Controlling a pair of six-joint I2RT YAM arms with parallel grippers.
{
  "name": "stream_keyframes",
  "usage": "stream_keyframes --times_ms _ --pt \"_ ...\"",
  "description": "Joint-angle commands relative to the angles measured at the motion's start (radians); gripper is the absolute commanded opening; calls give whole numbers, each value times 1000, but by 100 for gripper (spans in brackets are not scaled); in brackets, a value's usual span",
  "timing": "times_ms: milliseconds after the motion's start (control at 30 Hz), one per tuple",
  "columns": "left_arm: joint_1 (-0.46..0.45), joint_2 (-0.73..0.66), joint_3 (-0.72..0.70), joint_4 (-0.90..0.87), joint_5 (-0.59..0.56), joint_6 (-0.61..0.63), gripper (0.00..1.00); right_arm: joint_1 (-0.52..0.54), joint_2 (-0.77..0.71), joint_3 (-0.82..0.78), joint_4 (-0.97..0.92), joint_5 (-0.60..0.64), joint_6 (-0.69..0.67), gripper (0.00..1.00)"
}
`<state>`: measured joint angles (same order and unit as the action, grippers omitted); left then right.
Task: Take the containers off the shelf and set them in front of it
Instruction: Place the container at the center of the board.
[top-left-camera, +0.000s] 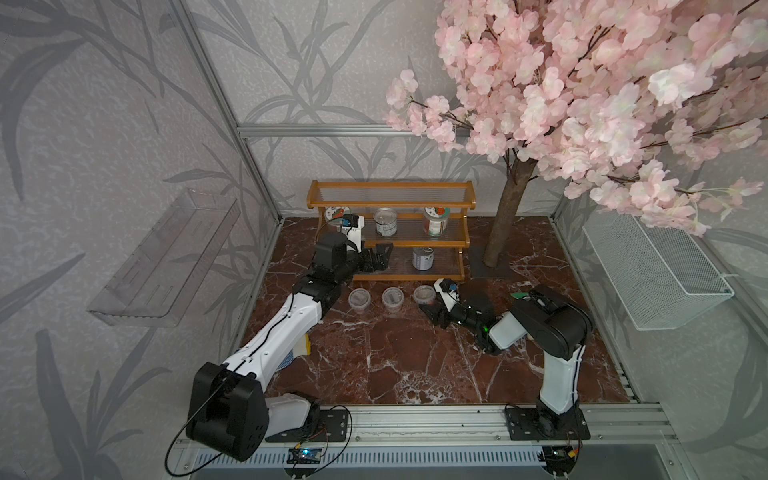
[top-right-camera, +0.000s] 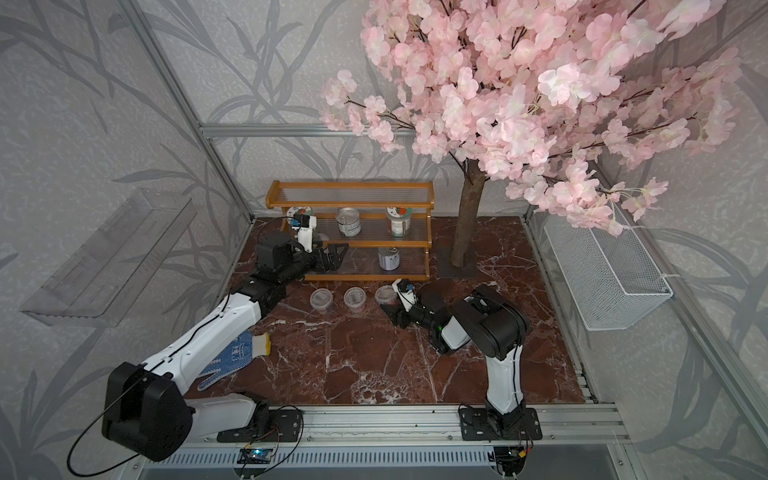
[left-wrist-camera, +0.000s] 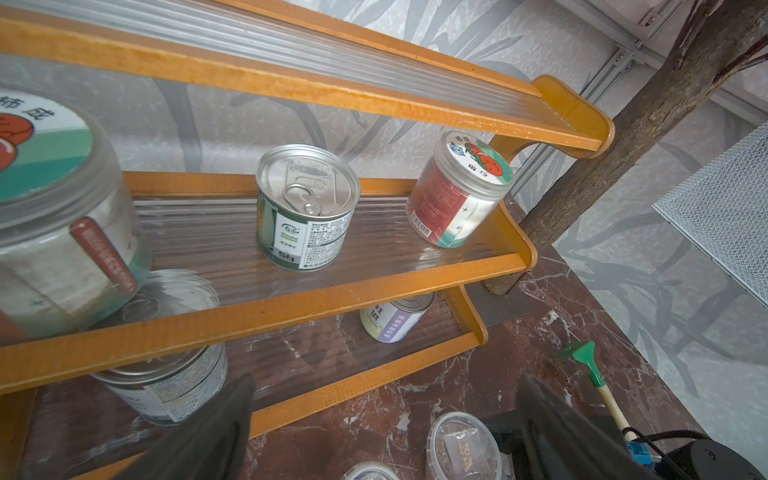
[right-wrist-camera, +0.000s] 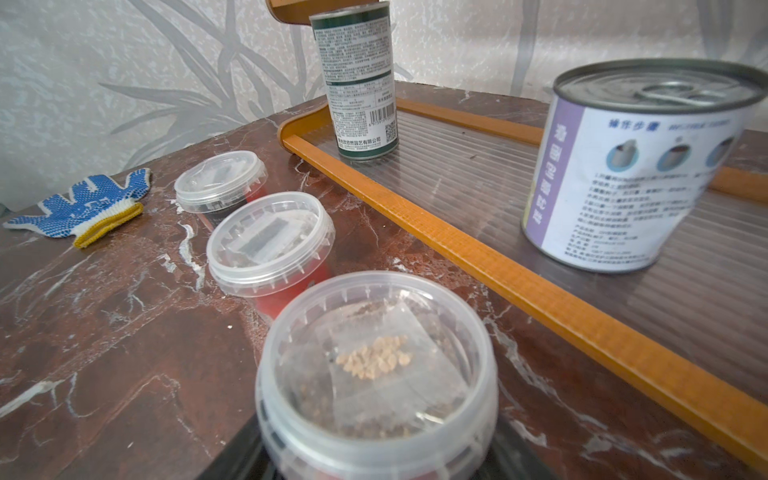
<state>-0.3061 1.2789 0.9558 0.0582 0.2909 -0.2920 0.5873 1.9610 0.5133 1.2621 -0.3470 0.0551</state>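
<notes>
The orange-brown shelf (top-left-camera: 453, 243) holds two jars with white pictured lids (left-wrist-camera: 457, 191) (left-wrist-camera: 54, 208) and a tin can (left-wrist-camera: 305, 208) on its middle tier. Two more cans (left-wrist-camera: 392, 320) (left-wrist-camera: 166, 386) stand on the bottom tier. My left gripper (top-left-camera: 380, 257) is open over the left end of the bottom tier, near the left can, with nothing between its fingers (left-wrist-camera: 216, 428). Three clear lidded cups stand on the table before the shelf (top-left-camera: 359, 299) (top-left-camera: 392, 298) (top-left-camera: 424, 294). My right gripper (top-left-camera: 428, 306) is opening at the rightmost cup (right-wrist-camera: 376, 365).
A tree trunk (top-left-camera: 505, 220) rises just right of the shelf, with blossoms overhead. A white wire basket (top-left-camera: 656, 270) hangs on the right wall and a clear wall shelf (top-left-camera: 162, 257) on the left. A blue glove (top-right-camera: 232, 357) and a green-headed tool (left-wrist-camera: 590, 370) lie on the table.
</notes>
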Motion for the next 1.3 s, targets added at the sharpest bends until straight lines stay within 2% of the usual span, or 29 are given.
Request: stream_keyframes --times_ms 0,233,433,633,800,933,1033,1167,1200,1267 --pt "7 -15 -18 -7 16 -5 100 8 19 7 52 22 -24 65" --pt "11 -7 -16 -6 22 -4 100 9 41 -4 44 42 -53 67" --pt "13 4 -13 -6 31 -4 100 9 43 -24 30 60 -80 73" --pt "13 20 -2 -6 42 -4 100 9 22 -34 25 57 -83 85" --pt "15 23 3 -6 41 1 100 9 -49 -95 6 74 -70 99" --pt "18 32 8 5 52 -3 100 11 -181 -186 -81 60 -69 99" --pt "21 35 9 6 59 2 100 11 -341 -251 -181 74 -66 99" --pt "28 30 5 10 65 1 100 11 -654 -216 -508 108 -77 99" --pt "29 27 0 13 66 2 100 10 -730 -190 -609 138 -72 99" --pt "32 22 -8 19 68 -2 100 8 -835 -147 -690 222 -45 99"
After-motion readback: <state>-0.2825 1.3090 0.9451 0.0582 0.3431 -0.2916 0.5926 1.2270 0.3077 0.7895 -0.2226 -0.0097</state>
